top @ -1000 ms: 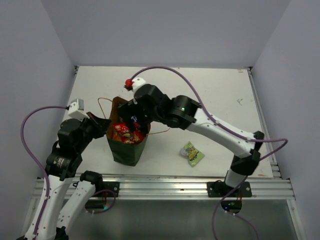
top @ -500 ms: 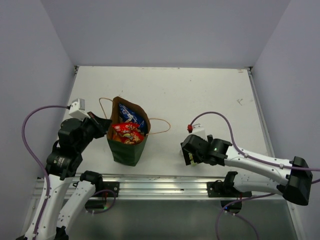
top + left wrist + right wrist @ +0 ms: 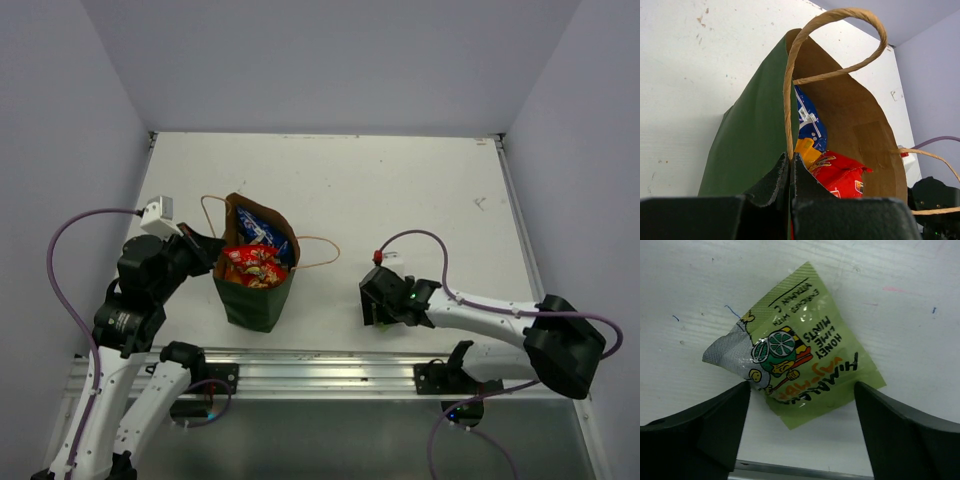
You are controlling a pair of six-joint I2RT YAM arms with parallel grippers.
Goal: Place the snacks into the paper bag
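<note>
The paper bag [image 3: 252,300] stands upright at the left, dark green outside and brown inside [image 3: 860,115]. Inside it lie a blue-and-white packet [image 3: 807,120], an orange one [image 3: 807,150] and red ones [image 3: 840,175], also seen from above [image 3: 250,266]. My left gripper [image 3: 205,250] is shut on the bag's left rim and tan handle [image 3: 788,115]. My right gripper [image 3: 801,387] is open, low over the light-green packet [image 3: 800,355], one finger on each side of it. In the top view the right gripper [image 3: 372,305] hides that packet.
The bag's other loop handle [image 3: 318,252] hangs out to the right over the white table [image 3: 420,200]. The metal rail [image 3: 330,372] runs along the near edge just below the green packet. Grey walls close in the left, back and right.
My right arm has swung from over the bag to the front right and come down over the light-green packet. My left gripper has kept its hold on the bag.
</note>
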